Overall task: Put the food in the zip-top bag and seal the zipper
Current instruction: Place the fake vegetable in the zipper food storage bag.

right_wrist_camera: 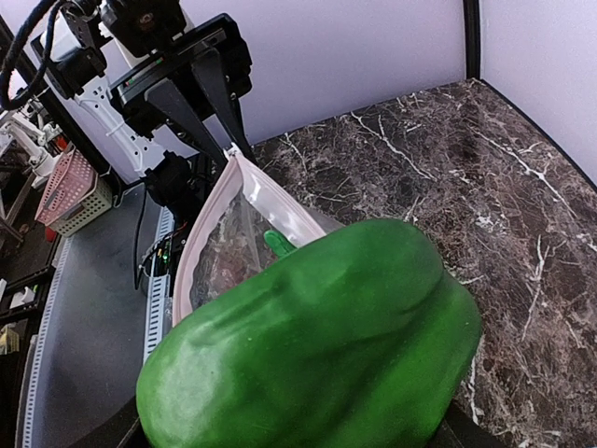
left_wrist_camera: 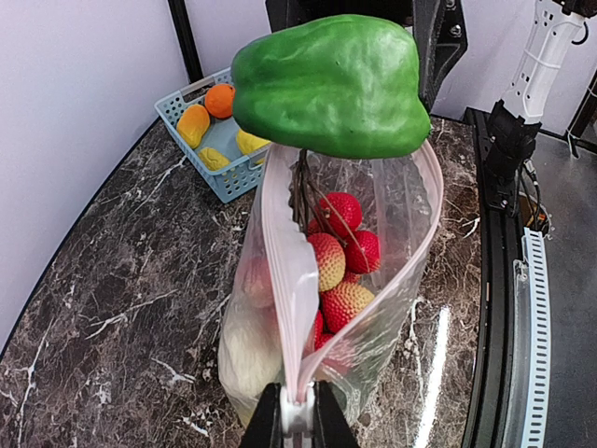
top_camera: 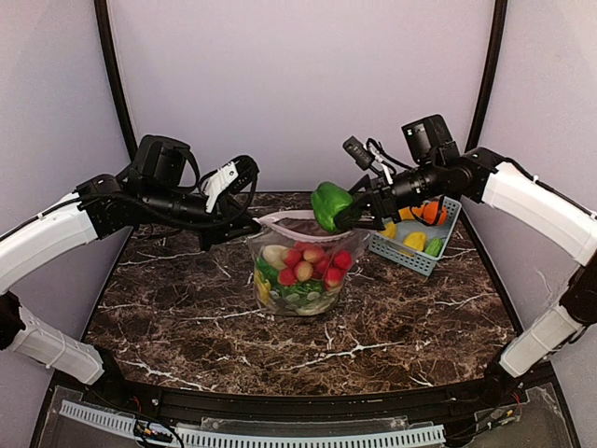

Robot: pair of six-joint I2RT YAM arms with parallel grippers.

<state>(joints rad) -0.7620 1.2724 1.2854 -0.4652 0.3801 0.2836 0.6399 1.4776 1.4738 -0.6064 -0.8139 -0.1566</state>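
The zip-top bag [top_camera: 300,285] stands upright at the table's middle with its mouth spread open. It holds red fruits [left_wrist_camera: 345,303], a white vegetable [top_camera: 273,253], green leaves [top_camera: 303,297] and a yellow piece [top_camera: 262,287]. My left gripper [left_wrist_camera: 298,417] is shut on the end of the pink zipper [left_wrist_camera: 291,271] and holds that edge up. A large green pepper [top_camera: 330,205] hangs just above the far end of the mouth, with my right gripper [top_camera: 353,217] shut on it. In the right wrist view the pepper [right_wrist_camera: 317,355] hides the fingers.
A blue-grey slatted basket [top_camera: 410,260] sits at the back right with yellow, orange and green toy pieces in it. In the left wrist view the basket [left_wrist_camera: 238,179] lies beyond the bag, to the left. Dark marble tabletop [top_camera: 187,317] surrounds the bag.
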